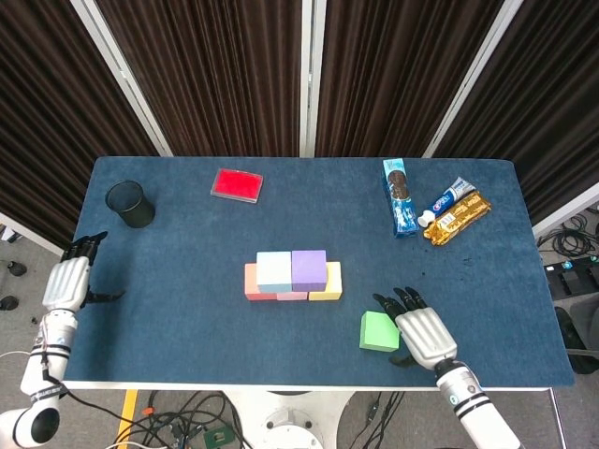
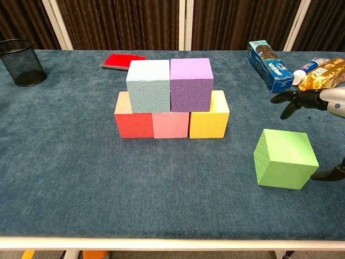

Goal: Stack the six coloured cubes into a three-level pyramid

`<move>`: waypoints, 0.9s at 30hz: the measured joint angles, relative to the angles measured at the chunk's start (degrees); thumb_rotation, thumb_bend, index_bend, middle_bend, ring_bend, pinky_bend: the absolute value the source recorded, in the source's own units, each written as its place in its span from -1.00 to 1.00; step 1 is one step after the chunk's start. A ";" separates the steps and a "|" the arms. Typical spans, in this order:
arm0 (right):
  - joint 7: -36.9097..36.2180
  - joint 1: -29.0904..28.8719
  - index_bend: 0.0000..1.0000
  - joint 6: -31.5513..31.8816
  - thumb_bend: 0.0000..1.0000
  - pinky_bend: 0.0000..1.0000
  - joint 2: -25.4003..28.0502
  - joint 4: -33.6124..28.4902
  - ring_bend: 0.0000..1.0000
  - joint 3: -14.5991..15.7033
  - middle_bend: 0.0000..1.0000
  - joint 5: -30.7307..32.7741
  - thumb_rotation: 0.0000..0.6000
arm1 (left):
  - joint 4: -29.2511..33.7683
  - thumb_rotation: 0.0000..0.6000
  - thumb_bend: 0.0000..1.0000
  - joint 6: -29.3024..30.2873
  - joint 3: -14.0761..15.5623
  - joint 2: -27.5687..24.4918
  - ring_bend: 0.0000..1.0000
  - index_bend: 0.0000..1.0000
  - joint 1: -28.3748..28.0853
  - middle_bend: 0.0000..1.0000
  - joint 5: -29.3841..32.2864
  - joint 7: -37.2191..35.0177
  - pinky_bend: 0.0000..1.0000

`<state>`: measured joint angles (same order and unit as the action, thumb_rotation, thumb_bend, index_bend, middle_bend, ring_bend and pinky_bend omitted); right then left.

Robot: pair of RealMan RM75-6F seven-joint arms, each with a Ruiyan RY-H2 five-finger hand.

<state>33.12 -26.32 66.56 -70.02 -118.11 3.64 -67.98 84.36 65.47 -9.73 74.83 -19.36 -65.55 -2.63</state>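
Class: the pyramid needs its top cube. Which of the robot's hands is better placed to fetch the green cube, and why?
The right hand. It sits open right beside the green cube, while the left hand hovers at the left table edge, beyond the stacked cubes.

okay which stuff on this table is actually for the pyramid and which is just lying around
For the pyramid: red cube, pink cube, yellow cube, pale blue cube, purple cube, green cube.

Lying about: black mesh cup, red flat box, cookie pack, toothpaste tube, gold snack pack.
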 measured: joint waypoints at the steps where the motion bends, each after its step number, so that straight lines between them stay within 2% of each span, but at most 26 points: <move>1: 0.78 0.02 -1.00 0.08 -0.93 -1.00 -0.61 0.41 -1.00 -0.06 -0.61 0.55 1.00 | -0.06 1.00 -1.00 -0.06 0.03 0.00 -1.00 -0.85 0.02 -0.82 0.00 -0.02 -0.87; 7: 3.72 -0.12 -1.00 0.42 -0.80 -1.00 -3.48 2.02 -1.00 -0.59 -0.51 2.58 1.00 | -0.74 1.00 -1.00 -0.43 0.21 0.32 -1.00 -0.85 0.07 -0.82 -0.15 -0.41 -0.87; 14: 5.40 0.00 -1.00 1.98 -0.56 -1.00 -5.96 3.14 -1.00 -1.47 -0.14 2.68 1.00 | -0.98 1.00 -1.00 -0.57 0.27 0.26 -1.00 -0.85 0.19 -0.82 -0.54 -1.09 -0.87; 17: 5.55 0.20 -1.00 3.05 -0.46 -1.00 -5.42 2.23 -1.00 -1.75 -0.06 1.78 1.00 | -0.81 1.00 -1.00 -0.44 0.23 0.05 -1.00 -0.85 0.32 -0.82 -0.61 -1.24 -0.87; 23: 3.13 -0.16 -1.00 3.79 -0.43 -1.00 0.63 -3.86 -0.97 -3.80 -0.01 -0.95 1.00 | -0.02 1.00 -1.00 -0.31 0.00 -0.77 -1.00 -0.85 0.63 -0.82 -0.81 -2.60 -0.87; 27: 1.13 -2.37 -1.00 2.32 -0.44 -1.00 8.08 -9.37 -0.97 -7.67 -0.01 -0.46 1.00 | 0.91 1.00 -1.00 -0.31 -0.52 -1.59 -1.00 -0.85 0.79 -0.82 -0.88 -4.24 -0.87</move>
<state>34.25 -28.68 68.88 -61.94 -127.48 -4.02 -68.44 85.27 65.16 -10.25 73.24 -18.57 -66.44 -6.86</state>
